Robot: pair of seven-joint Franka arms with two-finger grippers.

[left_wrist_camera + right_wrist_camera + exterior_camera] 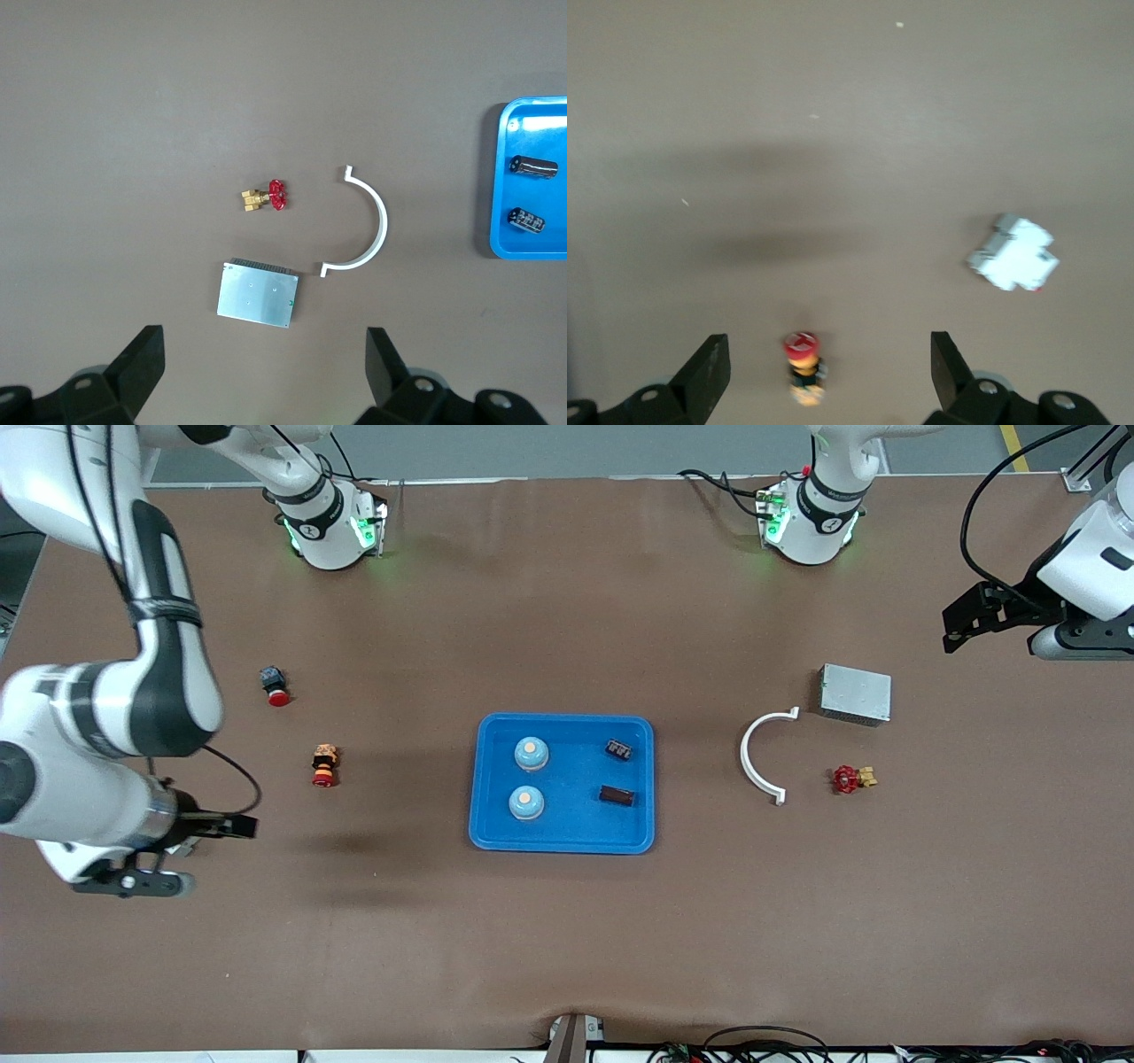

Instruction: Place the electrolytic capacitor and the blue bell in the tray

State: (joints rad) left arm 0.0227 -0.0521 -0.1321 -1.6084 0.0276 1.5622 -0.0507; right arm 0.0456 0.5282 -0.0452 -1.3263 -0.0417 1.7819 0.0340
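The bright blue tray (563, 841) lies at the table's middle. Two blue bells (531, 753) (525, 803) sit in it toward the right arm's end. Two dark electrolytic capacitors (618, 749) (617, 795) lie in it toward the left arm's end. The left wrist view shows the tray's edge (498, 186) and both capacitors (533, 166) (526, 220). My right gripper (235, 826) (828, 372) is open and empty above the table at the right arm's end. My left gripper (961, 620) (264, 363) is open and empty above the table at the left arm's end.
A grey metal box (855, 693) (257, 293), a white curved clamp (755, 757) (372, 226) and a red valve (850, 779) (266, 197) lie toward the left arm's end. Two red-capped buttons (275, 685) (324, 766) lie toward the right arm's end. A white block (1013, 253) shows in the right wrist view.
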